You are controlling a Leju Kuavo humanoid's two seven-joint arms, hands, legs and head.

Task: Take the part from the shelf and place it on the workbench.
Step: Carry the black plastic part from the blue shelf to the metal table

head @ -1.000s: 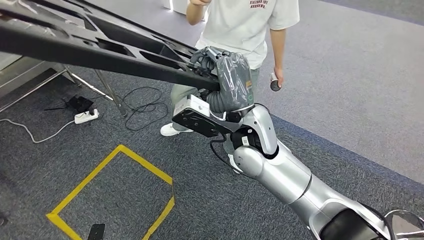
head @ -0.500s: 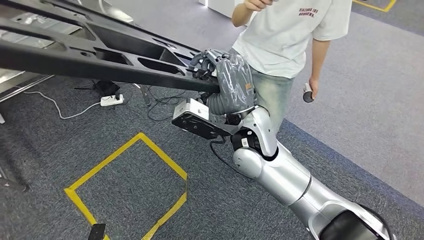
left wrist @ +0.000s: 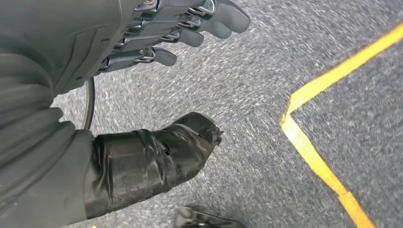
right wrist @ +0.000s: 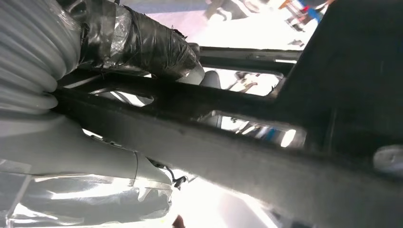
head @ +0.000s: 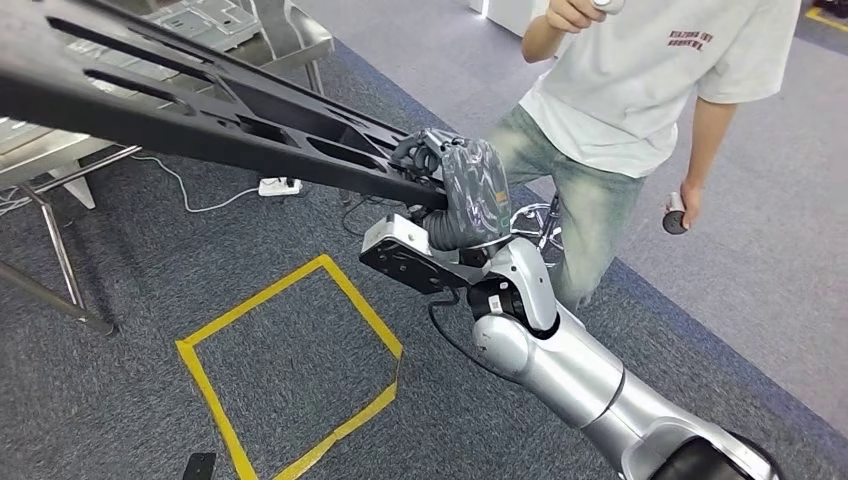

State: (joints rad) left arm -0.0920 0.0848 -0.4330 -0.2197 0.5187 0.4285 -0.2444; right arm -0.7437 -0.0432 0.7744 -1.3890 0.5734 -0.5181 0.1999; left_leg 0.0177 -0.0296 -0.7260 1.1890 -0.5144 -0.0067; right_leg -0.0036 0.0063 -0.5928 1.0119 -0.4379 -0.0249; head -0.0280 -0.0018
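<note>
The long black part [head: 200, 110] runs off the head view's left edge, so its far end is unseen. The right robot hand [head: 462, 185] covers the near end, hiding its fingertips. The person [head: 640, 90] is cropped at the top edge. In the right wrist view, glare washes out the background, perhaps a shelf.

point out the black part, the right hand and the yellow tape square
black part [head: 200, 110], head view, on its long front rail
right hand [head: 468, 185], head view, on its grey back
yellow tape square [head: 262, 293], head view, on its far edge

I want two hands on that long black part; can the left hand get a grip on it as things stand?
Probably not right away: the left hand hangs open over the carpet, away from the black part.
</note>
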